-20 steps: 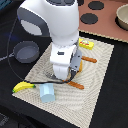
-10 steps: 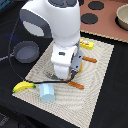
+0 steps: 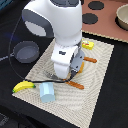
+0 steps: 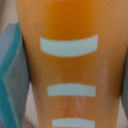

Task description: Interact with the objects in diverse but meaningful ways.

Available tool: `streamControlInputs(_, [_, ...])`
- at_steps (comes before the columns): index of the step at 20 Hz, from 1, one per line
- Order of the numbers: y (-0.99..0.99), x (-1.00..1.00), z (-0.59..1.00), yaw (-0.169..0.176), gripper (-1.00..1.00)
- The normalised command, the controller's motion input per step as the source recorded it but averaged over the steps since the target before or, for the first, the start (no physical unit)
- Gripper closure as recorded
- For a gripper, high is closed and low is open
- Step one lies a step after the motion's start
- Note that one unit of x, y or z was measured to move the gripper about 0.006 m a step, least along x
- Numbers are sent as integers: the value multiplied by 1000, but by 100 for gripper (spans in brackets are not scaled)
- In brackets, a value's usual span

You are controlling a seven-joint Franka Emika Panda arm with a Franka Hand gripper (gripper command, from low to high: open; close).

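Observation:
The orange-brown bread loaf with pale stripes fills the wrist view, with a grey finger close against each side. In the exterior view my gripper is down on the middle of the striped mat, and one orange end of the loaf sticks out beside it. The yellow banana and light blue cup lie at the mat's near corner on the exterior view's left. Behind the arm is the yellow packet. The dark grey pot sits off the mat.
A brown board with dark round discs and a tan bowl stands at the back on the exterior view's right. A cable runs past the pot. The table around the mat is black.

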Motion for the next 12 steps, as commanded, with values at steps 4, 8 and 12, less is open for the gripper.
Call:
streamControlInputs(4, [245,-288,1000,-5,100])
streamControlInputs(8, [275,-215,1000,0,100])
streamControlInputs(12, [329,-219,779,0,100])
